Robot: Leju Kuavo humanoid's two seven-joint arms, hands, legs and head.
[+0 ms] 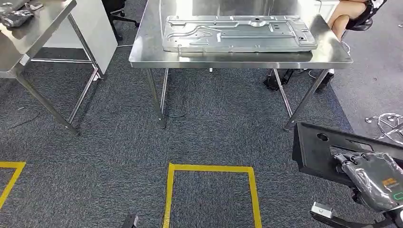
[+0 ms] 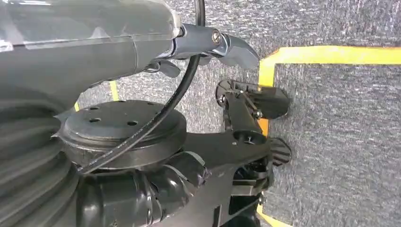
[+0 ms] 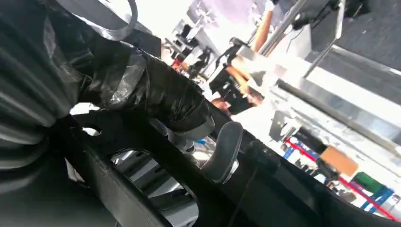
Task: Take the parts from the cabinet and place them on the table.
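I have the right hand (image 1: pixel 354 159) low at my right side, wrapped in its plastic cover, with its fingers curled over the upper edge of a black panel (image 1: pixel 316 152). The panel hangs on edge in that grip, off the floor, with a round hole near its top corner. In the right wrist view the thick thumb (image 3: pixel 224 151) presses on one face of the same black panel (image 3: pixel 142 189) while the wrapped fingers (image 3: pixel 156 94) lie against the other side, so I read the hand as clamped on the part.

Ahead of that hand and a little to its left stands the steel table (image 1: pixel 147 54), well apart from the panel. A large stamped metal sheet (image 1: pixel 237 33) already lies flat on the tabletop and covers most of it. Beyond the table's far right corner I can see a person's leg (image 1: pixel 340 16).

Further left of the hand there is a second steel table (image 1: pixel 28 38) with some dark items at its far end. On the carpet between me and the main table, to the left of the held panel, runs a square of yellow tape (image 1: pixel 211 167).

The left hand (image 2: pixel 241 49) hangs down over the carpet beside the yellow tape (image 2: pixel 331 54); I see grey finger parts there, but I cannot tell how its fingers are set.
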